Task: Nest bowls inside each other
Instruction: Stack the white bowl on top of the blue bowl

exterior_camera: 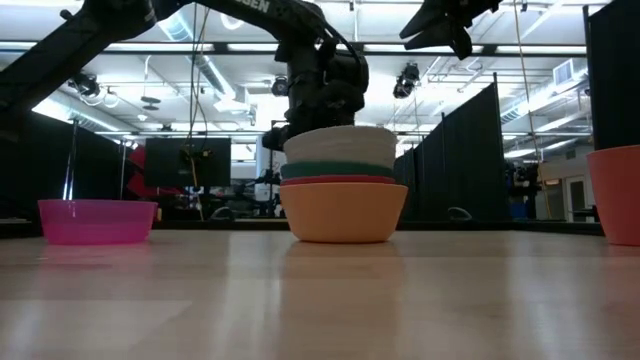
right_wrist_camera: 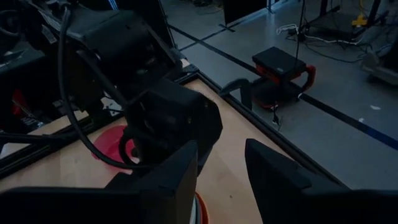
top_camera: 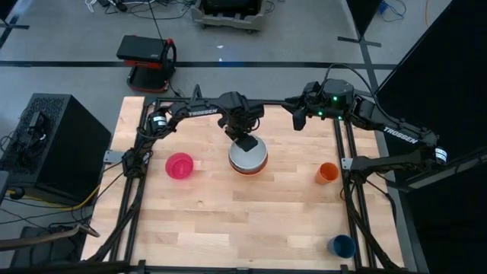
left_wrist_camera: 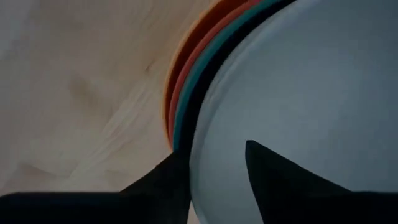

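White bowl [left_wrist_camera: 298, 87] fills our left wrist view, topping the stack mid-tabletop [top_camera: 251, 221]. Left hand [top_camera: 245, 142] sits on its rim, fingers parted, pinching nothing. Pink bowl [top_camera: 180, 165] waits off to that arm's side, so it's nearer than our raised, parted right hand [top_camera: 298, 118].

Above the bowl stack [exterior_camera: 343, 185], the left arm hides a small part of the white bowl [top_camera: 245, 156] from overhead, and the orange cup [exterior_camera: 617, 193] is cut off sideways.
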Robot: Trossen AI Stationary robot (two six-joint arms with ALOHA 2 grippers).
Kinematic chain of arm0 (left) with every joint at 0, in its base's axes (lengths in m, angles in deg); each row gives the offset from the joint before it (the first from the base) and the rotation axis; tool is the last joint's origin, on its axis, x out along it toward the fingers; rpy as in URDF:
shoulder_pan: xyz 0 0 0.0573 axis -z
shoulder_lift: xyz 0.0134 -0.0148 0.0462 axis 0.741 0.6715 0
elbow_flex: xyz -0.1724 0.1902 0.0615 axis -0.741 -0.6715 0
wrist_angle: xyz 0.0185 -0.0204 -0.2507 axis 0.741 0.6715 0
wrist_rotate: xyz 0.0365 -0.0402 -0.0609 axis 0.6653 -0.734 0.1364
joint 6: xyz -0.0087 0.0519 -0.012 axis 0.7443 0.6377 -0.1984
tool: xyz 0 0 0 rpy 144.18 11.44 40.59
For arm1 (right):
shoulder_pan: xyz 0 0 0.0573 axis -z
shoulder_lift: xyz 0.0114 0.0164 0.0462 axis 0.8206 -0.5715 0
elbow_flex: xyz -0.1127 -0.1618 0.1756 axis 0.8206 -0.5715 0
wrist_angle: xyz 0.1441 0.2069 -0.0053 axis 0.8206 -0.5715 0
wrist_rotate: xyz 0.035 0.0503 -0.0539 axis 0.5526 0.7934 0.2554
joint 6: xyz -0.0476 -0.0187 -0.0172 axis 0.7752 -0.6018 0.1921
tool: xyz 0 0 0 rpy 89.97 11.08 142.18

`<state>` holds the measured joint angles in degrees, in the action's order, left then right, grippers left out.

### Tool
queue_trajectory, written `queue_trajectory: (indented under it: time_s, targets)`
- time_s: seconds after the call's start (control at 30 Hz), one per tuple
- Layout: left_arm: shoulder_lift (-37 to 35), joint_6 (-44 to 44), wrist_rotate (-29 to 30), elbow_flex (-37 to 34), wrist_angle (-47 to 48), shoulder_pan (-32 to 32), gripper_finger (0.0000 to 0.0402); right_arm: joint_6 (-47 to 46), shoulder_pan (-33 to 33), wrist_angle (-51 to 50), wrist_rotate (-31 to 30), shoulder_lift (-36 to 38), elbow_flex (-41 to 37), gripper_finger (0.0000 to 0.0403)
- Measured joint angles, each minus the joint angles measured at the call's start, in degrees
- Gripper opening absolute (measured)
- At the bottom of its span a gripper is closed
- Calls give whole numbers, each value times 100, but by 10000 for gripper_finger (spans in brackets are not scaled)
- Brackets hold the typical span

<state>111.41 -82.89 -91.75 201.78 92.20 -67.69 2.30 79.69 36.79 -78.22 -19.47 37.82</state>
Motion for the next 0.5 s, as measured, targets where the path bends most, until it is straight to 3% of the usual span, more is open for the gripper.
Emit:
queue_trajectory:
  time_s: [0.27, 0.5]
  targets:
    - [-14, 101, 65, 793, 219, 0, 143, 0, 1, 1, 1, 1, 0, 140]
    - [-34, 164, 206, 903, 378, 7, 143, 1, 1, 1, 2, 0, 0, 141]
